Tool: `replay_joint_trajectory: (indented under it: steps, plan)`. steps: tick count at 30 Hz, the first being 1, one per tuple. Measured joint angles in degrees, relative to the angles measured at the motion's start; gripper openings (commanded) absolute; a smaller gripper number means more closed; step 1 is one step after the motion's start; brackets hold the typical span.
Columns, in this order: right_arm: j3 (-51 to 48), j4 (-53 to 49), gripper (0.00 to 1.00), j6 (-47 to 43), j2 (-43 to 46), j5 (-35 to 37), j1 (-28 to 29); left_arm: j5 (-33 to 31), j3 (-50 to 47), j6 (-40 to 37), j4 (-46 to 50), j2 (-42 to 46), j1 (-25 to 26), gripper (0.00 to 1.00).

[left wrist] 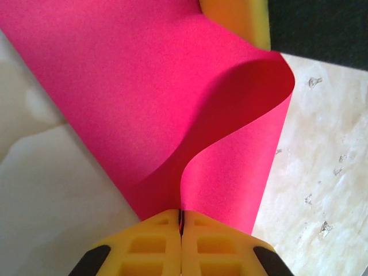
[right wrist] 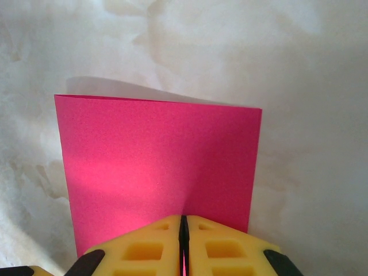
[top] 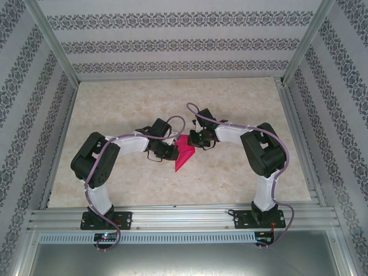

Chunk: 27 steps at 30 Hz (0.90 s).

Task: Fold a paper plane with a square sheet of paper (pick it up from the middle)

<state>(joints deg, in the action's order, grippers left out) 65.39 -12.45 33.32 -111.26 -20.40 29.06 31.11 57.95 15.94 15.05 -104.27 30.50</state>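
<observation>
Curled magenta square sheet of paper (top: 185, 155) mid-frame, left gripper (left wrist: 181, 221) pinching 1 edge, right gripper (right wrist: 184, 224) slightly open over the paper

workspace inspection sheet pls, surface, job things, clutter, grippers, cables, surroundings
surface: beige marbled tabletop, a few small marks
job's things: one magenta paper, curled, pinched at one edge
clutter: nothing seen
grippers: left gripper shut on the paper; right gripper slightly open over the paper
cables: purple-grey cables run along both arms
surroundings: patterned walls on three sides, aluminium frame at the near edge
</observation>
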Motion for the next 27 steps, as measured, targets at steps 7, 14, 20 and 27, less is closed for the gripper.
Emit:
replay_joint_trajectory:
  steps: [7, 14, 20, 27]
  plan:
    - [-0.04, 0.07, 0.12, 0.81, 0.00, 0.04, 0.09, -0.83, 0.00, 0.02, 0.00, 0.00, 0.00, 0.09]
    - [-0.20, 0.28, 0.12, 0.98, 0.02, 0.04, 0.09, -1.40, 0.00, 0.02, -0.02, 0.02, 0.00, 0.10]
    - [-0.31, 0.44, 0.12, 0.98, 0.11, 0.07, 0.09, -1.40, 0.00, 0.02, 0.00, 0.00, 0.00, 0.10]
    - [-0.31, 0.44, 0.13, 1.01, 0.11, 0.07, 0.09, -1.46, 0.00, 0.61, -0.02, 0.00, 0.00, 0.10]
